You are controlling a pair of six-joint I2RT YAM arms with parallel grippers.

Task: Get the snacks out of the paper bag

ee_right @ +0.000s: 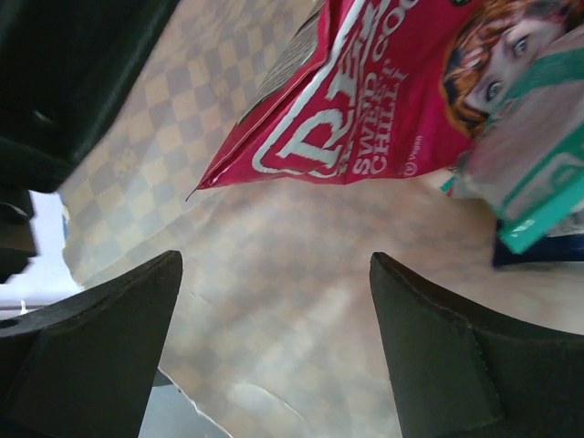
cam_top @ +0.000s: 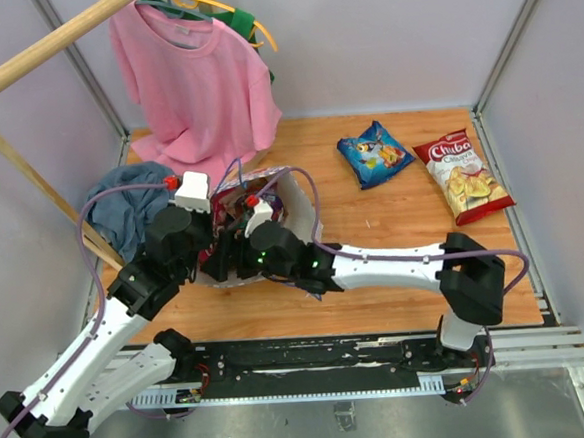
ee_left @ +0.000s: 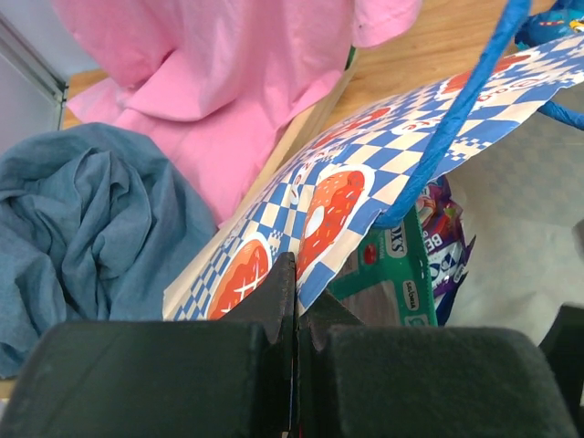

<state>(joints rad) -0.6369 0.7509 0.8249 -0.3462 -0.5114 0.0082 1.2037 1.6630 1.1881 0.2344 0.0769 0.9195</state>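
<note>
The paper bag (cam_top: 296,201) stands upright at the table's left, its mouth facing up. My left gripper (ee_left: 297,278) is shut on the bag's checkered upper edge (ee_left: 365,173), beside a blue cord handle (ee_left: 456,109). My right gripper (ee_right: 274,265) is inside the bag, open, with nothing between its fingers and the bag's inner wall behind them. Just ahead of it lies a pink-red snack packet (ee_right: 365,100), with a teal packet (ee_right: 538,182) at the right. Teal (ee_left: 392,274) and purple (ee_left: 447,242) packets show under the lifted edge. A blue bag (cam_top: 374,153) and the Chiba chips (cam_top: 462,175) lie on the table.
A pink T-shirt (cam_top: 197,85) hangs from a wooden rail (cam_top: 31,67) at the back left. A blue-grey cloth (cam_top: 131,205) is heaped left of the bag. Grey walls enclose the wooden table (cam_top: 392,222) on three sides.
</note>
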